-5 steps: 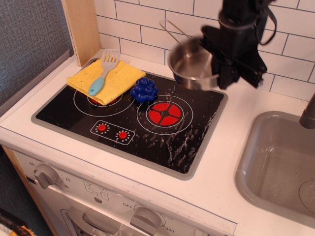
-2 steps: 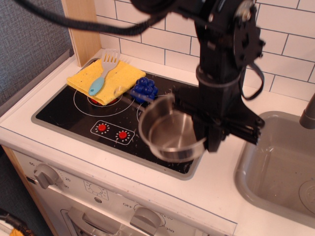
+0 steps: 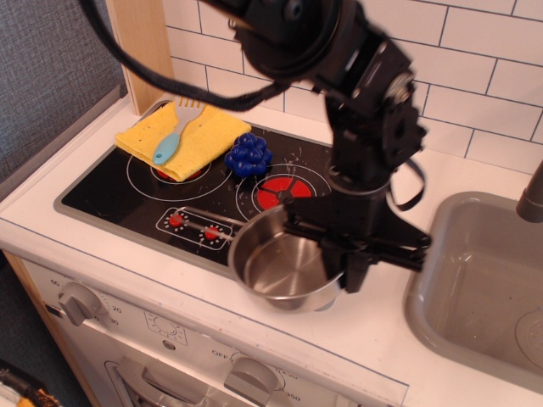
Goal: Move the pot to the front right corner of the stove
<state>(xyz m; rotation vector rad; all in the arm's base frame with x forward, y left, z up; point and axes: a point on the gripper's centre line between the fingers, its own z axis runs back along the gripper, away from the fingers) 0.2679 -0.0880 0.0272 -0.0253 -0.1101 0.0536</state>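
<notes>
Pot at front right of stove, gripper on its rim

Pot (image 3: 284,270) sits low over front right corner of stove (image 3: 127,202), its near edge overlapping the grey rim; can't tell if it's resting or just above the glass. Gripper (image 3: 344,254) is clamped on pot's right rim, black arm rising behind it. Wire handle points back-left toward the two red dials (image 3: 193,226). Right burner's red centre (image 3: 282,193) shows just behind pot. Back left: yellow cloth (image 3: 182,136) w/ blue-handled spatula (image 3: 174,134) on it, blue berry toy (image 3: 248,154) beside cloth. Grey sink (image 3: 484,280) to right, apart from stove.
</notes>
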